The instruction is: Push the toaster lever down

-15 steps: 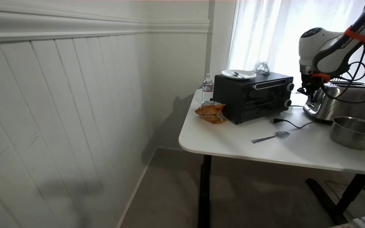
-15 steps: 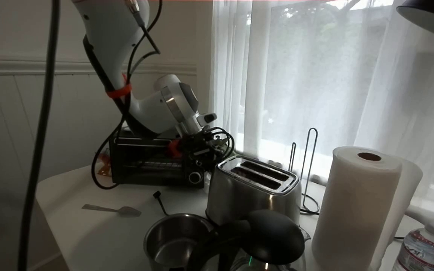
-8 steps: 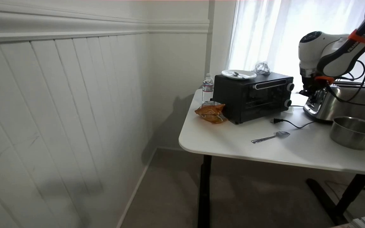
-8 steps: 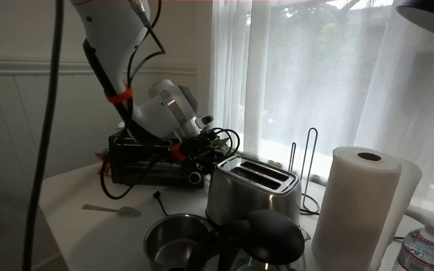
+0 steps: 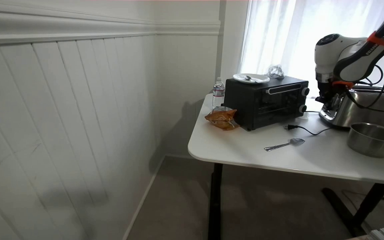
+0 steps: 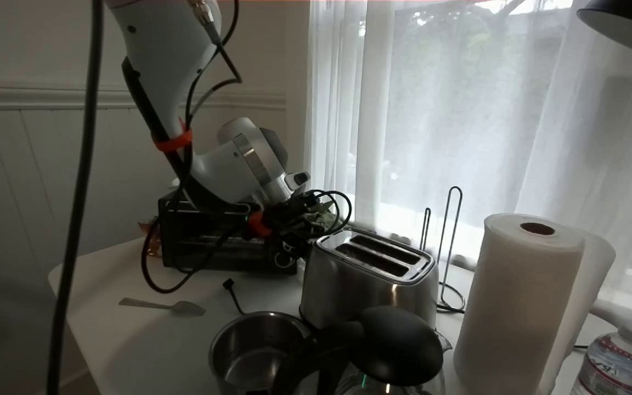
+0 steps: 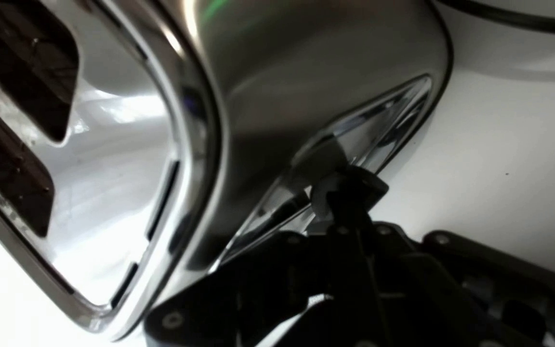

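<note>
Your toaster (image 6: 368, 299) stood upright, long axis along its slots (image 6: 372, 260), end panel (image 7: 364, 132) facing the black oven (image 5: 262, 101). Your jaws were found pressed together at that panel.

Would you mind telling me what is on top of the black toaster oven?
On the black toaster oven sit a white plate bearing a spoon, and a crumpled shiny wad. The surface beneath them is hidden.

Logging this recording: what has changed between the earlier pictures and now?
The black gripper and white robot arm moved slightly down beside the shiny silver slot toaster; a long black cable swung. No grasp or release shows. The toaster, round metal pot and metal spoon stayed put.
</note>
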`<state>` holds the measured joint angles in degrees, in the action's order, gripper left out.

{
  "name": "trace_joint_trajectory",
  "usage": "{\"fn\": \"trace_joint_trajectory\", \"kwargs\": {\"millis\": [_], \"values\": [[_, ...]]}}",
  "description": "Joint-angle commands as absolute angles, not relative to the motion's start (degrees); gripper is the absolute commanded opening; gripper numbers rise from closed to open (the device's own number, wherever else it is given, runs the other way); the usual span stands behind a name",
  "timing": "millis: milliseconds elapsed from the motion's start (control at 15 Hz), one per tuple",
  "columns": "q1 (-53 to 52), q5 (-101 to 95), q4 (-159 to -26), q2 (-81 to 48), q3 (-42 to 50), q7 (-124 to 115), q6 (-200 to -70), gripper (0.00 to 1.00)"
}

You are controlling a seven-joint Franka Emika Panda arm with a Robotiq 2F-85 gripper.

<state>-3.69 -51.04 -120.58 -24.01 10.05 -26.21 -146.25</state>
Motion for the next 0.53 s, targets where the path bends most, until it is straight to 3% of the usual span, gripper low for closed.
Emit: {"fn": "trace_joint_trajectory", "kwargs": {"millis": [0, 467], "values": [[-1.1, -46.5, -124.2, -24.8, 8.2, -23.2, -147.5, 0.0], [-0.7, -43.0, -124.7, -25.5, 9.0, -23.7, -152.0, 0.0]]}}
